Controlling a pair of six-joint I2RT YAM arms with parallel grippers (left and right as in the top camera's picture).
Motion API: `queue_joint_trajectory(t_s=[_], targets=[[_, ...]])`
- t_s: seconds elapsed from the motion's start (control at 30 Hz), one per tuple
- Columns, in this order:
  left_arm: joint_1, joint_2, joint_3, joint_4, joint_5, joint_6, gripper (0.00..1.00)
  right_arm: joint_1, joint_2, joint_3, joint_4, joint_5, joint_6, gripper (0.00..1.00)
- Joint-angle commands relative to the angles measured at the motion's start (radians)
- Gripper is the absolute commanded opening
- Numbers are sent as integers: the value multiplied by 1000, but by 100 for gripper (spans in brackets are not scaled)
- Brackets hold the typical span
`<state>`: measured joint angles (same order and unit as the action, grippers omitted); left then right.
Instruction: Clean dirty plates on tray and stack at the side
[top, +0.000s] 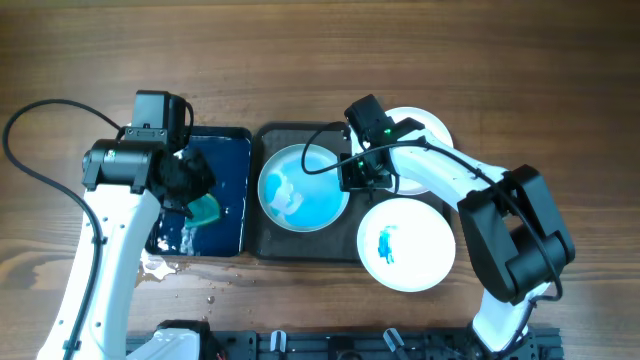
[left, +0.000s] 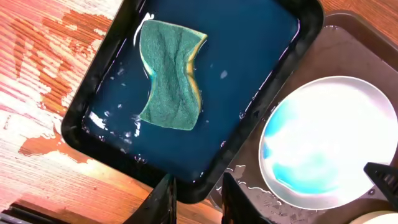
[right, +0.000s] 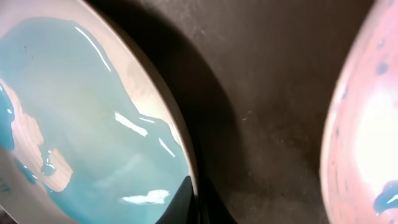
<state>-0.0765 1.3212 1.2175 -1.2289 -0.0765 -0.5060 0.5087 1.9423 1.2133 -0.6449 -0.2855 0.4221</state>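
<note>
R gripper (top: 362, 168) was clamped shut on the rim of the wet plate (top: 300, 190) sitting in the grey tray (top: 300, 248). The wrist cam showed both tips pinching the plate's edge. L gripper (left: 198, 198) hung over the rim of the small blue tray (left: 249, 62), fingers a bit apart w/ nothing between them. Green sponge (left: 171, 74) lay loose in the blue tray's water, not held.

Plate's inside was flooded w/ thin blue wash and had bare white patches, so it looked part-wiped, not clean. 2nd plate (top: 405, 243), blue smear at centre, sat at the grey tray's near-right corner, seemingly partly past its edge. 3rd plate (top: 432, 128) was at back right, mostly behind R arm; couldn't tell if clean.

Step was prob: R steadies the plate while L fetches the sponge and scrubs. To do it well, L should drop onto the sponge's narrow waist, grip firmly, then wipe w/o shoving the plate out of R's pinch. Rim was wet, so slip risk. Keep the plate flat-ish so the wash stays in.

Surface: brown wood table (top: 320, 60), w/ water splashes by the blue tray's near-left corner. No room visible beyond the tabletop.
</note>
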Motion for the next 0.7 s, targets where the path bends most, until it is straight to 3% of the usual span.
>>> queue_joint_trajectory(t_s=[0.0,0.1,0.2,0.33,0.5,0.67], targets=[[-2,-3,11,6,8,2,22,-5,-113,27,0,16,-61,4],[-2,-3,11,19,8,2,29,-3,-214,27,1,16,-53,4],[-2,-3,11,27,8,2,29,-3,-306,27,-10,28,-8,4],[-2,-3,11,35,-10,2,10,-3,-342,27,-105,55,61,4],[24,-3,11,71,-15,2,11,-3,-342,27,-286,105,127,5],[29,-3,11,84,-14,2,17,-3,-342,27,-359,209,123,4]])
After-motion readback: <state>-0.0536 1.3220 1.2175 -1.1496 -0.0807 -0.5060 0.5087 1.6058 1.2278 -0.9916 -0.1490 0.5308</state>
